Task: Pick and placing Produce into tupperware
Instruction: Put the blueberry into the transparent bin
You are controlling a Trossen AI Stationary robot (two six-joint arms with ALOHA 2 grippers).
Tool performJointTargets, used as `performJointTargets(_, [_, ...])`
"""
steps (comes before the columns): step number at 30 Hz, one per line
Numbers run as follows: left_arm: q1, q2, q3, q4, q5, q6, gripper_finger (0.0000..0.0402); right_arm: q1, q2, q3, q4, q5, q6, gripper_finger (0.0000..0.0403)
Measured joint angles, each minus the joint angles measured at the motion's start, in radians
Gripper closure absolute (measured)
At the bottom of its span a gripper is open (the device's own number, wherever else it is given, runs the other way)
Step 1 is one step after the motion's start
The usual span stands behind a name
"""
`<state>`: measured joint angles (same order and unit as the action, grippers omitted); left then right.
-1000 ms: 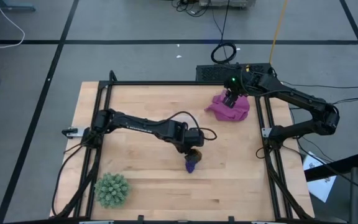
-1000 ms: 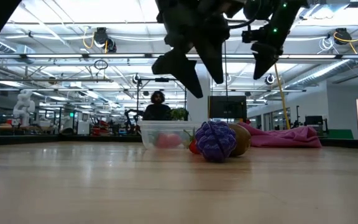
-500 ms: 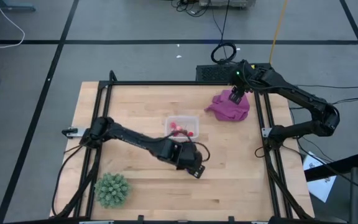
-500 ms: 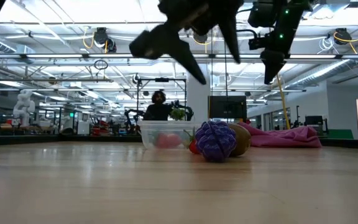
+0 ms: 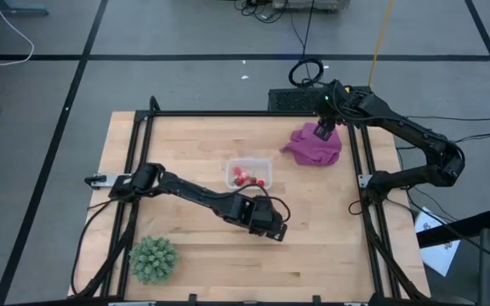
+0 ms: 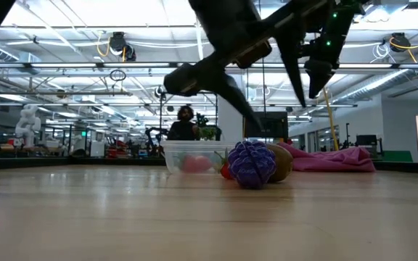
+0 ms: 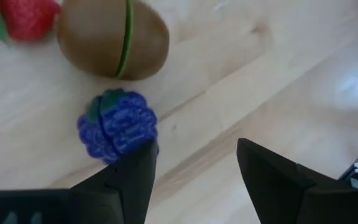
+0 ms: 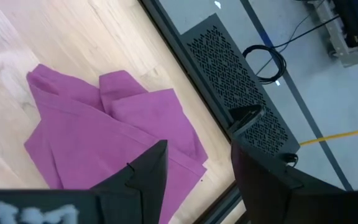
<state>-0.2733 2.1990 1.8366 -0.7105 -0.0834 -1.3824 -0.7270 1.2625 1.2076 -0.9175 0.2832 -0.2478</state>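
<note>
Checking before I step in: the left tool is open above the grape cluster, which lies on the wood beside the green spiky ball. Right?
One thing is off. The left tool is open above the grape cluster, but its neighbour on the wood is the brown round piece, as the left wrist view shows. The green spiky ball sits far off near the table's corner.

The left gripper (image 5: 277, 232) has swung over the grape cluster (image 7: 117, 126); the tupperware (image 5: 249, 173) with its strawberries (image 5: 243, 178) now shows uncovered.
</note>
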Motion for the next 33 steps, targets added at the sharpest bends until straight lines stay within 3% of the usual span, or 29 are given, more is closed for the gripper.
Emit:
performJointTargets(10, [-0.001, -0.002, -0.001, -0.14, -0.03, -0.046, 0.0174, 0.0, 0.0, 0.0, 0.017, 0.0, 0.0, 0.0234])
performJointTargets(33, [0.005, 0.008, -0.001, -0.147, -0.074, -0.04, 0.0174, 0.0, 0.0, 0.0, 0.03, -0.001, 0.007, 0.0234])
